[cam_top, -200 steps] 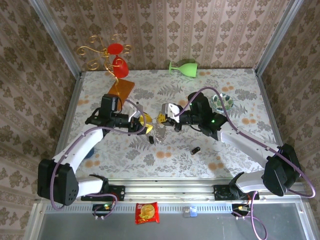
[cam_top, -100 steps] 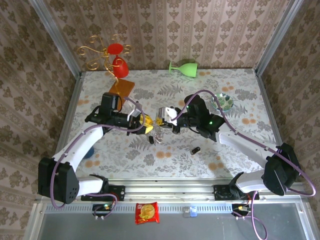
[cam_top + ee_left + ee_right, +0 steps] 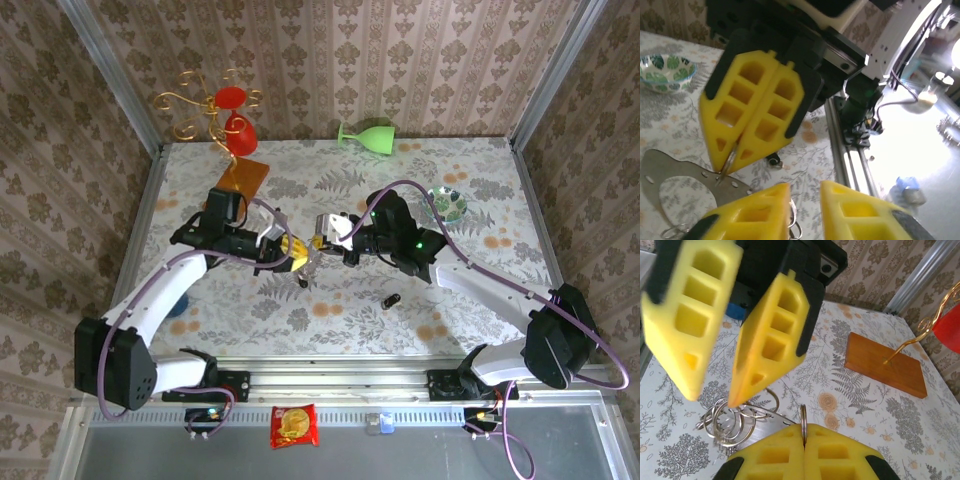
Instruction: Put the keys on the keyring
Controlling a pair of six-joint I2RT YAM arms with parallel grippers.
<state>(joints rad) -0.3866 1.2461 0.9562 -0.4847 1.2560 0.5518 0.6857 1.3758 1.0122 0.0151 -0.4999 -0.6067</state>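
Observation:
The keyring [image 3: 675, 167] is a flat grey hoop with a wide hole, held up above mid-table [image 3: 311, 263] between the two grippers. Small wire rings [image 3: 732, 422] hang from its rim [image 3: 765, 429]. My right gripper [image 3: 804, 432] is shut on one of these wire rings, and its closed fingers show from the left wrist [image 3: 732, 160]. My left gripper [image 3: 805, 192] faces it with a gap between its jaws; one fingertip [image 3: 735, 399] rests at the rings. One black-headed key [image 3: 392, 299] lies right of centre, another [image 3: 303, 283] just below the grippers.
A green-patterned dish [image 3: 446, 203] sits at the right. A green goblet [image 3: 368, 135] lies at the back wall. A gold wire stand with red cups [image 3: 232, 112] rises from a wooden base [image 3: 243, 177] at the back left. The metal rail [image 3: 330, 380] borders the near edge.
The right gripper has hardly moved, and the left gripper has shifted only a little. The left jaws have narrowed.

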